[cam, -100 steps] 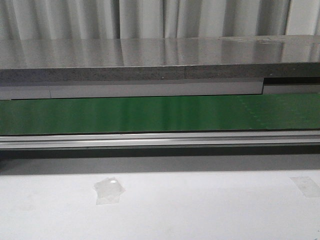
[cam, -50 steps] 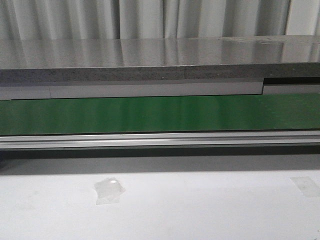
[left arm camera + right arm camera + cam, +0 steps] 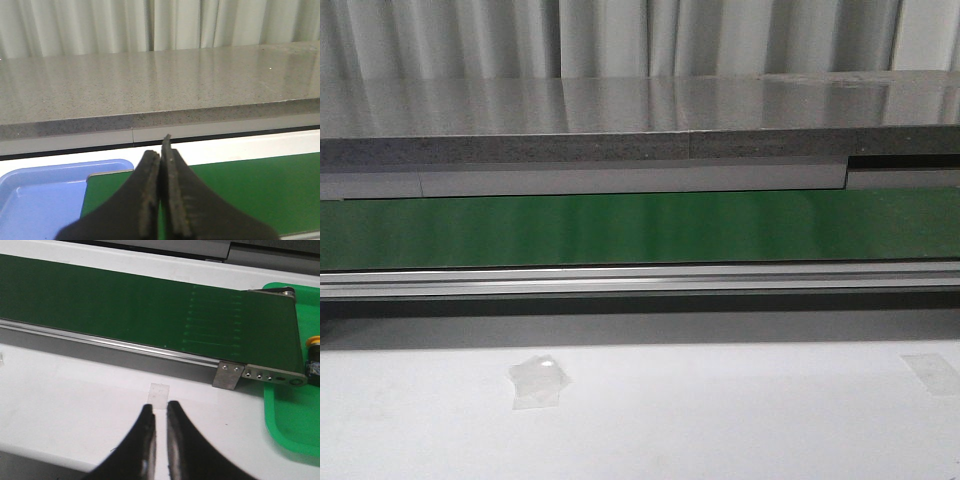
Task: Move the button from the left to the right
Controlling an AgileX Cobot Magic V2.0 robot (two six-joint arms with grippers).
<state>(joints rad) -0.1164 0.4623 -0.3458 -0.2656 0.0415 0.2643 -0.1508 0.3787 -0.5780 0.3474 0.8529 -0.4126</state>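
Pale curtains (image 3: 620,35) hang behind a grey stone counter (image 3: 620,105) and a green conveyor belt (image 3: 620,228) bearing no readable writing, while the left gripper (image 3: 161,150) is pressed closed holding nothing, the right gripper (image 3: 160,412) stands slightly parted, and the button (image 3: 314,357) sits in a green tray (image 3: 292,415) at the belt's right end.

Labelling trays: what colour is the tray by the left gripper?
Light blue tray, beside the green belt; shows only in the left wrist view.
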